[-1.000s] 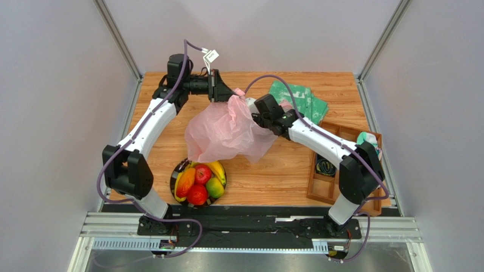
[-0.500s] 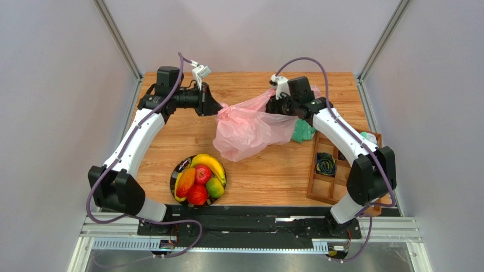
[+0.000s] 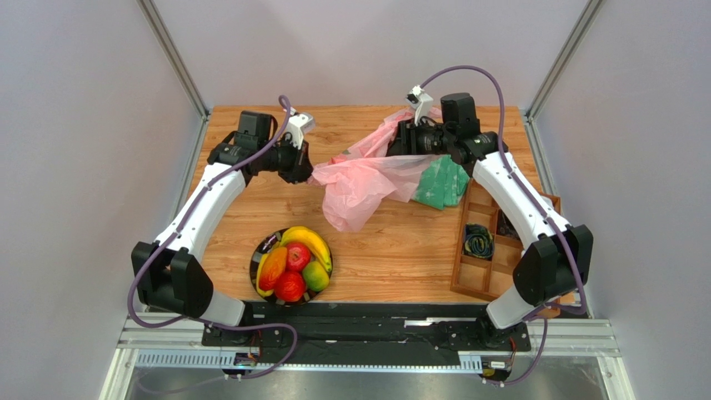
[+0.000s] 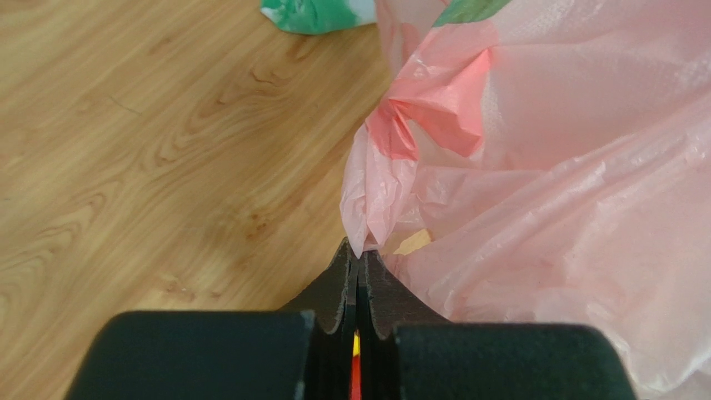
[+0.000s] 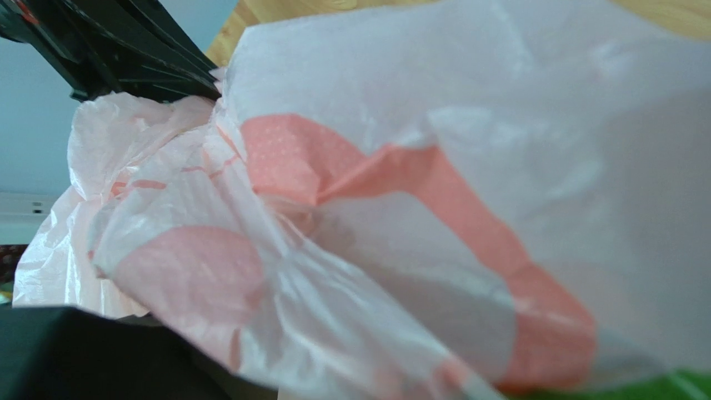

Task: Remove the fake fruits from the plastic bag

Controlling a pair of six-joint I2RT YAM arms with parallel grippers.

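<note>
The pink plastic bag hangs stretched between both grippers over the back of the table. My left gripper is shut on the bag's left edge; in the left wrist view the jaws pinch a fold of the bag. My right gripper holds the bag's right end up; its fingers are hidden under the plastic that fills the right wrist view. The fake fruits lie in a black bowl: a banana, red apples, a mango.
A folded green-and-white cloth lies under the bag's right side and shows in the left wrist view. A wooden compartment tray stands at the right edge. The left gripper shows in the right wrist view.
My right gripper has swung back and to the right with the bag. The bag has moved away from the fruit bowl and is now drawn out flatter between the grippers. My left gripper dropped slightly.
</note>
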